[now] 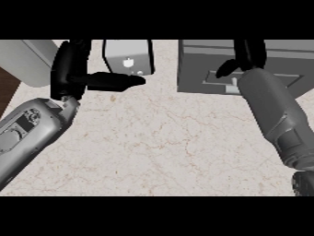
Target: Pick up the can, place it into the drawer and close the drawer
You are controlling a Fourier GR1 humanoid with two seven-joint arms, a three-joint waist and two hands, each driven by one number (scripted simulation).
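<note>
Nearest the lower edge, two grey forearms rise over the marble counter [159, 138], on which no can shows. Further up at the view's left, the left hand [71, 69] rests with fingers straight and thumb stuck out, holding nothing, just beside a small grey box [127, 55]. Farthest off at the right, the right hand [249, 57] lies against the front of the drawer [200, 69], fingers straight, grasping nothing. The can is probably already inside, though it is hidden. The closing step seems in hand. Whether the front sits flush cannot be told, so the next move likely calls for a straight push until it does.
</note>
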